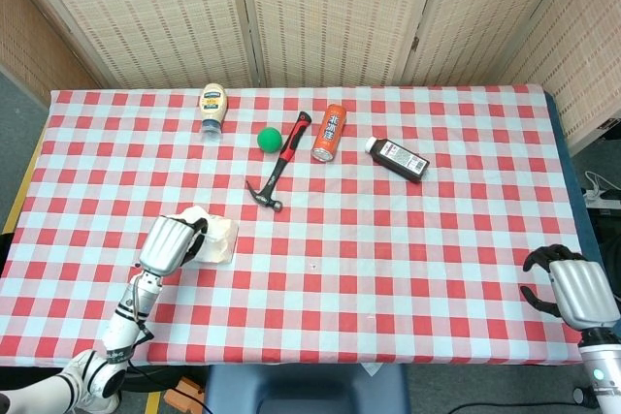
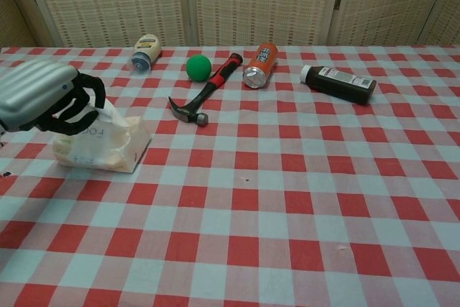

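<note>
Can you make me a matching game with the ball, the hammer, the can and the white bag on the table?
Things:
1. ball
2. hammer
3. can
4. white bag

Descriptions:
A. orange, lying on its side
B. under the left hand, its fingers curled on top
C. green and round
D. red and black handle, metal head

Pairs: 1-C, 2-D, 3-A, 4-B
</note>
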`<state>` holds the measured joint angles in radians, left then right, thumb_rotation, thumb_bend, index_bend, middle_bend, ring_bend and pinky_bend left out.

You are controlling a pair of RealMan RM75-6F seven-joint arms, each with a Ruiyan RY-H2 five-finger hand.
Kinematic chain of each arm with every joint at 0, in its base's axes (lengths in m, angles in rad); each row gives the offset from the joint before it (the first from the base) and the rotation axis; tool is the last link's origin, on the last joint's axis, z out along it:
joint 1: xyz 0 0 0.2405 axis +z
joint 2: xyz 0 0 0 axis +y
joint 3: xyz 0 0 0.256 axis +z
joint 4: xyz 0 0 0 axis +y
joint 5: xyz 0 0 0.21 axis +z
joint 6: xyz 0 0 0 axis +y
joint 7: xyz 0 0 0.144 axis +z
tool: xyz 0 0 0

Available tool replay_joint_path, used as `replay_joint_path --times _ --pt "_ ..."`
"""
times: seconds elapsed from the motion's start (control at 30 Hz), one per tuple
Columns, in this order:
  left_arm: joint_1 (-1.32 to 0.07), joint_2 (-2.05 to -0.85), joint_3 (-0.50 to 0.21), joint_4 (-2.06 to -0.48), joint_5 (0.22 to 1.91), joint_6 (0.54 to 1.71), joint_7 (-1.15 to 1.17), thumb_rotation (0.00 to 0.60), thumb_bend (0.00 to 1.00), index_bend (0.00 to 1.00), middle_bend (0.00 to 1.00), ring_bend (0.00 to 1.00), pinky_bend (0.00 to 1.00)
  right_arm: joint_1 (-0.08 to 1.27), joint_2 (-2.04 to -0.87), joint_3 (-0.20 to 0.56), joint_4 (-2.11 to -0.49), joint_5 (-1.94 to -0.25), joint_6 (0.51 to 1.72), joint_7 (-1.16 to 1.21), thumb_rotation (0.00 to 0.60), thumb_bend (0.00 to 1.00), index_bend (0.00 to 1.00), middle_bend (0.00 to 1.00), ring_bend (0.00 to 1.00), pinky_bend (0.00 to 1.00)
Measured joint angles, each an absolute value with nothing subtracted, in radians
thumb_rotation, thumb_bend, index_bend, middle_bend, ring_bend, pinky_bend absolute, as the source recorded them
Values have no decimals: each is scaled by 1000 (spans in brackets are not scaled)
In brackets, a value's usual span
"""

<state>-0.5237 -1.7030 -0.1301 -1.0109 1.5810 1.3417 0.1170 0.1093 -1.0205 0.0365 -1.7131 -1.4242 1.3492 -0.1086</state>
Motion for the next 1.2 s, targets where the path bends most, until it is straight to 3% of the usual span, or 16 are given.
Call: replay_joint_path --times 0.3,0.63,0.93,1.0,1.1,1.2 --pt "-489 -1575 -105 -1090 1593 1381 128 600 491 645 863 817 932 111 -1018 36 -1717 -1419 1344 -110 600 187 507 403 283 444" --pt "-374 -1314 -49 -1251 1604 1477 139 600 490 661 877 817 932 113 -1022 34 -1716 -1418 1341 -123 600 187 507 403 283 444" --pt "-275 -1288 -34 -1270 1566 1554 202 600 490 659 880 818 932 117 -1023 33 -1720 -1407 1331 -139 600 187 507 403 283 444" --pt "-263 -1308 -44 -1249 1543 1562 225 600 483 583 874 818 931 117 -1024 35 -1719 -1405 1332 -140 600 187 507 403 283 444" --pt "-245 -1352 -63 -1211 1502 1570 237 600 428 355 862 819 930 118 -1026 36 -1719 -1399 1329 -146 600 187 507 403 283 444" --pt "-235 -1380 -74 -1192 1483 1573 214 600 393 229 857 819 930 122 -1027 38 -1719 -1392 1321 -152 600 187 507 404 283 444"
